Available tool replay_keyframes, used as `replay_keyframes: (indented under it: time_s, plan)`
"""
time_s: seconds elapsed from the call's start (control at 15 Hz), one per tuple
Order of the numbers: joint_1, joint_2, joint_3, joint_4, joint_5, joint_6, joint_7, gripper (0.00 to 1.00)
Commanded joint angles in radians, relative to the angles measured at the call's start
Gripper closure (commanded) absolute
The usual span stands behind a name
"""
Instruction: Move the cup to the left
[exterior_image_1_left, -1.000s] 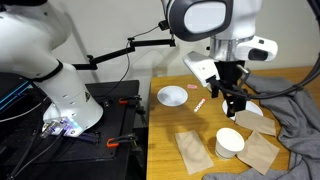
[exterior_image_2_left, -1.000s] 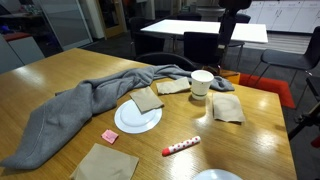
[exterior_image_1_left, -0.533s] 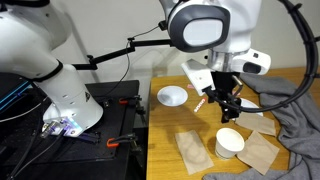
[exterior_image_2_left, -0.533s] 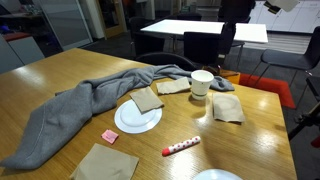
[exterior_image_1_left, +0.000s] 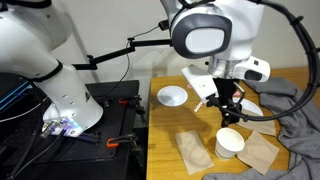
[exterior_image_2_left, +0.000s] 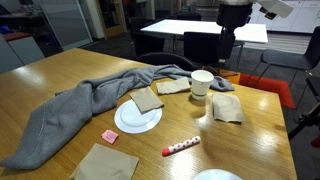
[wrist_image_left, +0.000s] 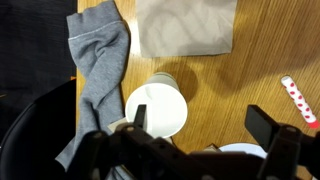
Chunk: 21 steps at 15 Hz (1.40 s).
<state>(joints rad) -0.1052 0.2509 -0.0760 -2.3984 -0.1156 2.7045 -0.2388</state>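
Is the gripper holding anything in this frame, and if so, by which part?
Nothing is held. The gripper is open and hangs above the cup, with its fingers apparently clear of the rim.

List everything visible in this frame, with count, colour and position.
cup: one, white, upright on the table between two napkins.
plates: two, white; one beside the cloth with a napkin on it, one cut off at the near table edge.
napkins: four, brown; two flank the cup, one lies on a plate, one at the near edge.
cloth: one, grey, crumpled across the table.
stick: one, red and white, lying flat between the plates.
pink item: one, small, near the napkin-topped plate; too small to identify.
table: one, wooden.
arm: one, white.
gripper: one, black, open, above the cup, not touching.
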Motion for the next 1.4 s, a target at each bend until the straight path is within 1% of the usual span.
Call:
replay_keyframes:
  time_s: [0.0, 0.13, 0.47, 0.8, 1.2, 1.27, 1.33]
  plan:
    - [-0.041, 0.067, 0.036, 0.051, 0.045, 0.02, -0.106, 0.0]
    - [-0.056, 0.1, 0.051, 0.072, 0.053, 0.029, -0.15, 0.0]
    - [-0.085, 0.179, 0.076, 0.134, 0.044, 0.024, -0.203, 0.0]
    - [-0.101, 0.248, 0.098, 0.181, 0.033, 0.039, -0.223, 0.0]
    - [-0.114, 0.32, 0.113, 0.23, 0.027, 0.057, -0.219, 0.0]
    - [-0.115, 0.33, 0.114, 0.237, 0.025, 0.056, -0.218, 0.22]
    - [-0.115, 0.339, 0.114, 0.244, 0.023, 0.056, -0.217, 0.26]
